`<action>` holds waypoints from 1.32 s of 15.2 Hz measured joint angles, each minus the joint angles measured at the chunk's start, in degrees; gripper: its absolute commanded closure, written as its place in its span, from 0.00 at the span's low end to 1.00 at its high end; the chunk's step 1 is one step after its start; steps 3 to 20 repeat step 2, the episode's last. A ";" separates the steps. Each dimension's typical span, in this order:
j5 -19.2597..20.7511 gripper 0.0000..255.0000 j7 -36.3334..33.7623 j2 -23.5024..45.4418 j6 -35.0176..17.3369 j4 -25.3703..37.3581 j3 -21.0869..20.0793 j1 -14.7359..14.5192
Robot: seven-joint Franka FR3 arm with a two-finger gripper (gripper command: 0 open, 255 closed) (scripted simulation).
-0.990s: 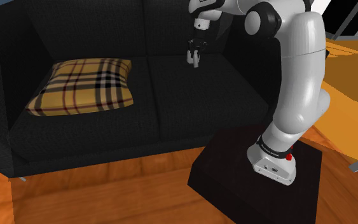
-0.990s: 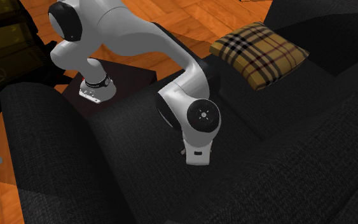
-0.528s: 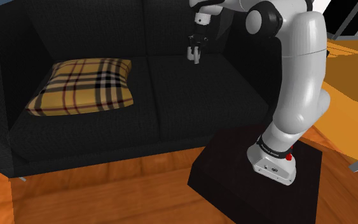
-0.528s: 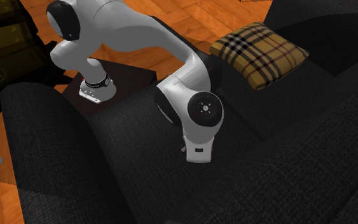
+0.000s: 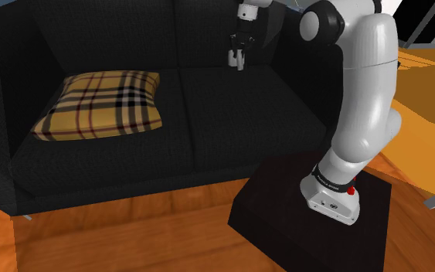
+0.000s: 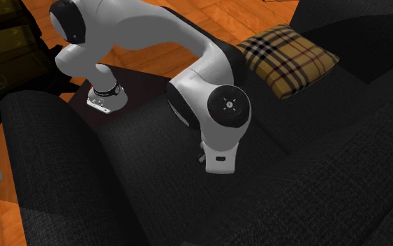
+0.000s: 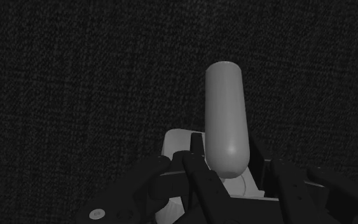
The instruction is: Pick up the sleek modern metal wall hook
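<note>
The wall hook (image 7: 225, 121) is a smooth grey rounded peg on a pale flat base. My gripper (image 7: 234, 170) is shut on it, the black fingers (image 7: 195, 167) clasping the base on either side. In the shoulder view the gripper (image 5: 239, 56) hangs pointing down, well above the black sofa seat (image 5: 231, 108), near the backrest. The pale hook (image 5: 240, 64) sticks out below the fingertips and touches nothing else. In the second exterior view the white hand (image 6: 221, 159) hangs over the seat and covers the fingers.
A yellow plaid cushion (image 5: 103, 104) lies on the sofa's other seat, toward the shoulder view's left. The sofa backrest (image 5: 208, 31) rises close behind the gripper. The dark stand (image 5: 308, 220) sits on an orange wood floor (image 5: 130, 239) in front of the sofa.
The gripper has risen steadily away from the sofa seat, carrying the hook with it. The arm's wrist has lifted and turned slightly.
</note>
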State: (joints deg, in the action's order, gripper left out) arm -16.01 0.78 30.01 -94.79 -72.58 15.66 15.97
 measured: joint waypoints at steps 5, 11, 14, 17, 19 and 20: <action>0.05 1.00 -0.22 -0.05 1.35 1.34 0.03 0.14; 0.05 1.00 -0.22 -0.05 1.35 1.34 0.03 0.14; 0.05 1.00 -0.22 -0.05 1.35 1.34 0.03 0.14; 0.05 1.00 -0.22 -0.05 1.35 1.34 0.03 0.14; 0.05 1.00 -0.22 -0.05 1.35 1.34 0.03 0.14; 0.05 1.00 -0.22 -0.05 1.35 1.34 0.03 0.14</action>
